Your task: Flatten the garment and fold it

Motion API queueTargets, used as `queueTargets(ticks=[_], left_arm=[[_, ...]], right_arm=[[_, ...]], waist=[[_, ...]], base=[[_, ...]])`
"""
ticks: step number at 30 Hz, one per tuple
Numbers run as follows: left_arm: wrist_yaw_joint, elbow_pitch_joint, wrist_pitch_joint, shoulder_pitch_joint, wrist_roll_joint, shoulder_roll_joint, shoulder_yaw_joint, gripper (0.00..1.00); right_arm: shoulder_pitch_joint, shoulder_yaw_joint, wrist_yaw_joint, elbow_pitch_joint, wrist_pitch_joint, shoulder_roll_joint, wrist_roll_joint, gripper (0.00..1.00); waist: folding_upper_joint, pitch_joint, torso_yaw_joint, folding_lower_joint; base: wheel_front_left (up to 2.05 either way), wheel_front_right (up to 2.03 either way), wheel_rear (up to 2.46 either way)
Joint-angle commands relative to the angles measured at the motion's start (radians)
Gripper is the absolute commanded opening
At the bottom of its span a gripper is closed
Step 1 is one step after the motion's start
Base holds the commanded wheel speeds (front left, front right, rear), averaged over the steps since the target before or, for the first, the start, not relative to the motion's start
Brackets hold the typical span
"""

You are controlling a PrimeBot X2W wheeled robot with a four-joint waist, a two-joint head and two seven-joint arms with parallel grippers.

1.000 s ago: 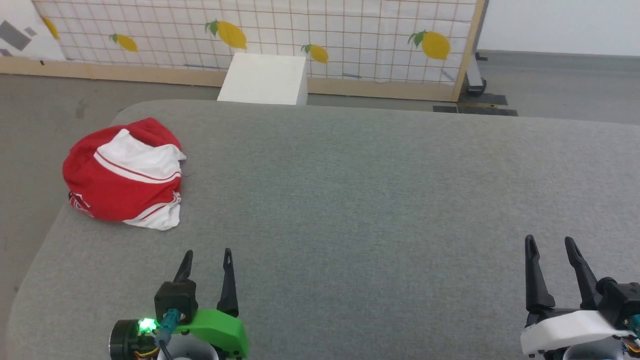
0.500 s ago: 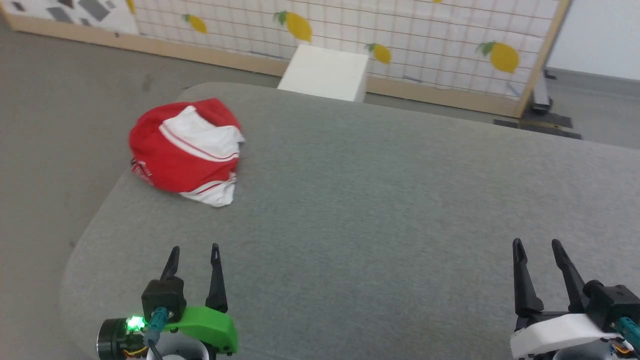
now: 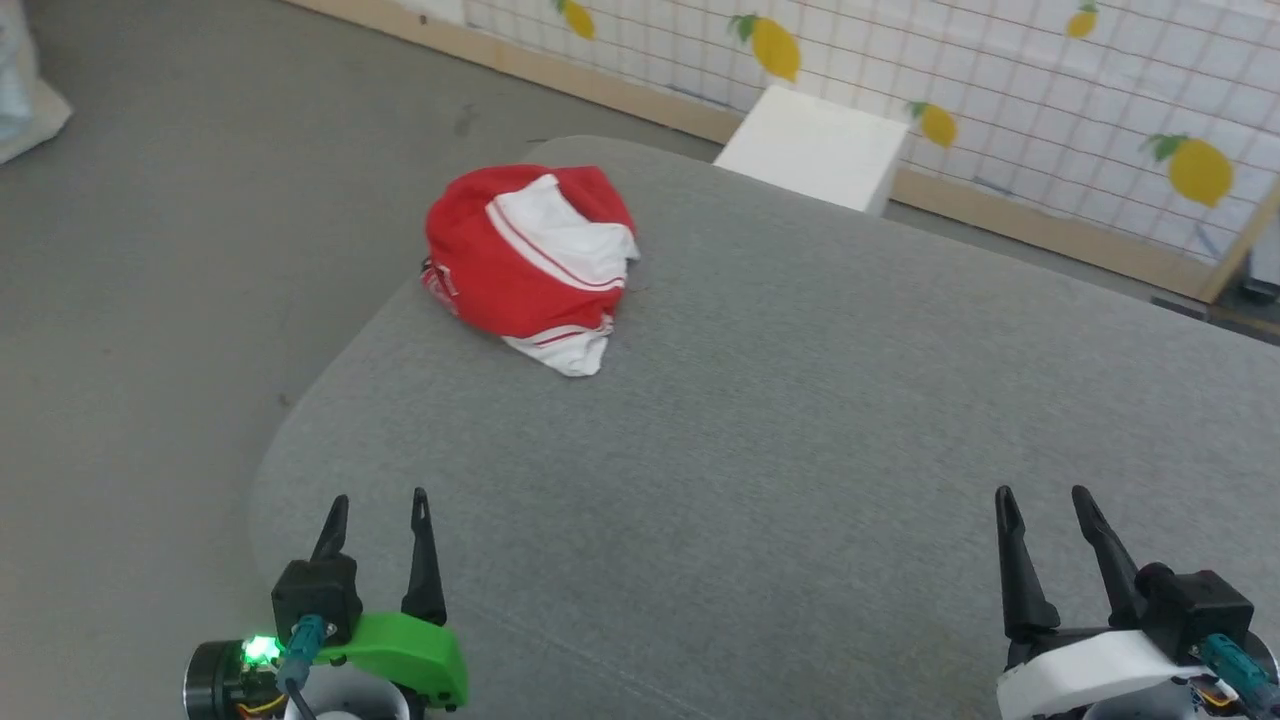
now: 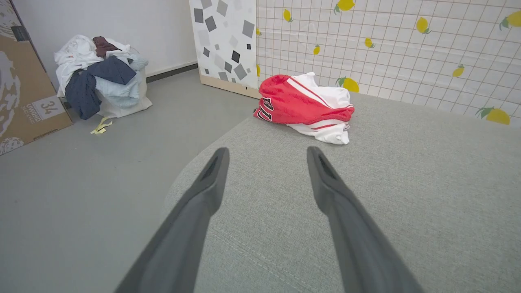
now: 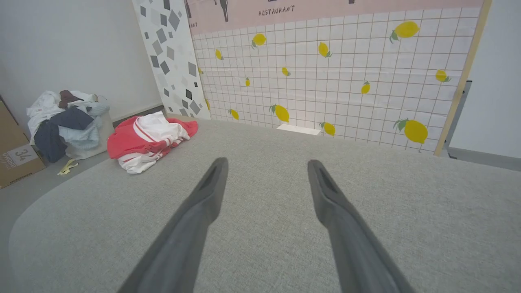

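The garment [image 3: 525, 260] is a crumpled red shirt with white, red-striped sleeves, bunched near the far left edge of the grey padded table [image 3: 800, 430]. The left wrist view shows the garment [image 4: 303, 106] with black-and-white lettering on its side; the right wrist view has the garment [image 5: 144, 140] at its left. My left gripper [image 3: 380, 502] hovers open over the table's near left corner, well short of the garment. My right gripper [image 3: 1040, 497] is open at the near right, holding nothing.
A white box [image 3: 815, 150] stands on the floor behind the table, before a lemon-print screen [image 3: 1000, 90]. A heap of clothes [image 4: 99, 77] and a cardboard box [image 4: 24, 93] sit on the floor to the left. The table's rounded left edge drops to grey floor.
The head camera has turned left, so the whole scene has slid right in view. Garment appears unmoved relative to the table, but both grippers have moved.
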Motion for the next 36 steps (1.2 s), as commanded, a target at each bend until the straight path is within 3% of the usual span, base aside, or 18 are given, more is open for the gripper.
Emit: queueTargets(ticks=[1, 12, 24, 31, 36], left_arm=[[0.007, -0.005, 0.001, 0.009, -0.007, 0.004, -0.001, 1.00], [0.014, -0.011, 0.002, 0.017, -0.015, 0.011, -0.006, 1.00], [0.023, -0.017, 0.004, 0.018, -0.031, 0.014, -0.010, 1.00], [0.010, -0.022, 0.002, -0.027, -0.056, 0.009, -0.008, 1.00], [-0.023, -0.010, 0.019, -0.126, -0.077, 0.015, -0.010, 1.00]], right_arm=[[-0.013, 0.004, -0.002, 0.001, -0.005, 0.001, 0.002, 1.00], [-0.015, 0.022, -0.002, 0.013, -0.005, 0.001, 0.004, 1.00], [-0.015, 0.032, -0.002, 0.018, -0.003, 0.001, 0.007, 1.00], [-0.028, 0.032, -0.002, 0.008, 0.001, 0.001, -0.002, 1.00], [-0.043, 0.037, -0.002, -0.011, 0.012, 0.001, -0.012, 1.00]], waist=[[0.0000, 0.009, 0.052, -0.0001], [0.0000, 0.015, 0.108, -0.0001], [0.0000, 0.016, 0.107, -0.0001], [0.0000, 0.028, 0.094, -0.0001], [0.0000, 0.050, 0.075, -0.0001]], base=[[0.00, 0.00, 0.00], [0.00, 0.00, 0.00], [0.00, 0.00, 0.00], [0.00, 0.00, 0.00], [0.00, 0.00, 0.00]])
